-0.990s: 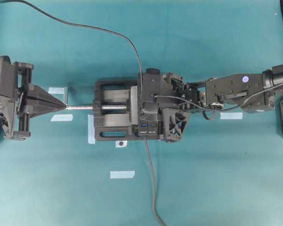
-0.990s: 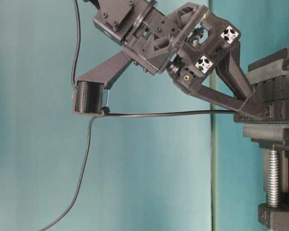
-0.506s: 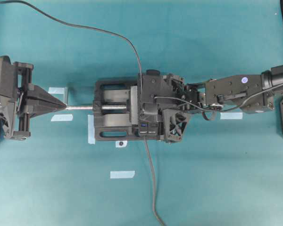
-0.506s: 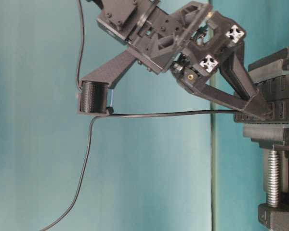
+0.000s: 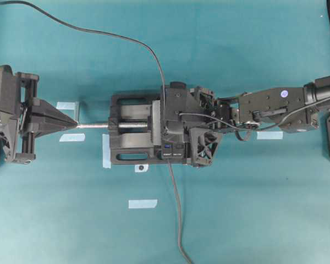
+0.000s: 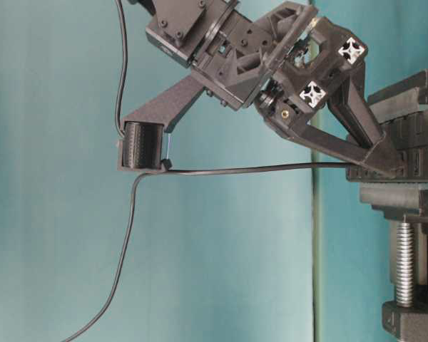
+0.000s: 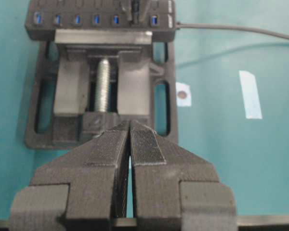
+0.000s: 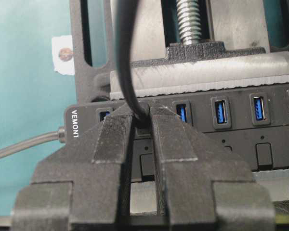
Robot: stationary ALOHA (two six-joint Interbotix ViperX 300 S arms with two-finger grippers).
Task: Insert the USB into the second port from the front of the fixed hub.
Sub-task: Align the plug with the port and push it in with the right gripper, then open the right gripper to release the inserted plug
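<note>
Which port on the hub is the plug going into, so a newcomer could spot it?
Find the black vise at mid-table; the fixed hub is clamped in its jaws. Start at the end marked VEMONT, where the hub's own cable leaves. The second blue slot along sits under the right end effector, which pinches the USB; its neighbours stand bare.

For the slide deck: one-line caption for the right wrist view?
Right gripper shut on the USB at the second port of the vise-clamped fixed hub, cable arching away.
</note>
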